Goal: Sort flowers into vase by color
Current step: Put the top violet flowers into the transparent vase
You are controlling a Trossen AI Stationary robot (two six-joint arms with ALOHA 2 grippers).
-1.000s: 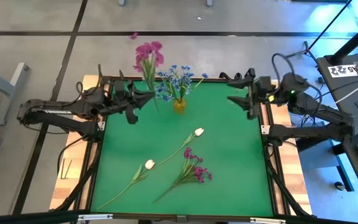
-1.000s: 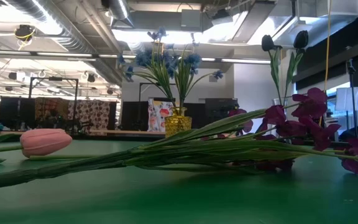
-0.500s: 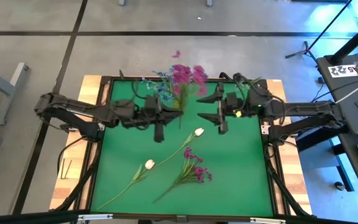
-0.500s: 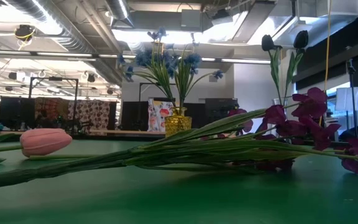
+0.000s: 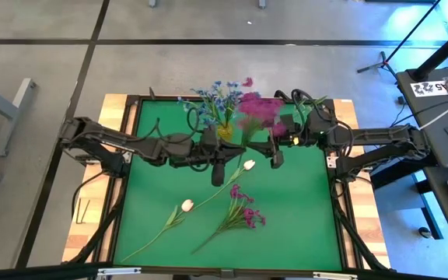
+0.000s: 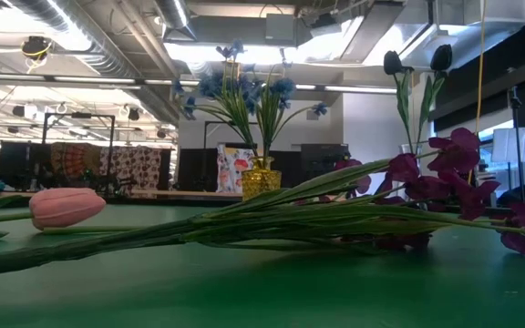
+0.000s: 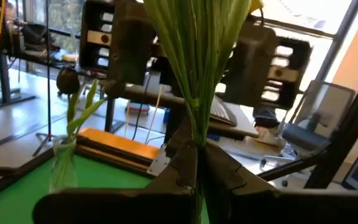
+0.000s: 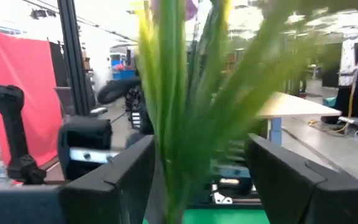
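Left tool (image 5: 218, 158) clamped on magenta flower bunch (image 5: 257, 107) stems, bunch upright just right of yellow vase (image 5: 224, 132) holding blue flowers (image 5: 212, 97). Right tool (image 5: 274, 148) fingers apart, straddling same stems from opposite side. Stem axis vertical; handover likely next.

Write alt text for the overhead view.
Both arms meet near the table's far edge, the left tool shut on a purple flower bunch, the right tool open beside its stem. Blue flowers stand in a yellow vase; two white tulips and another purple bunch lie on the green table.
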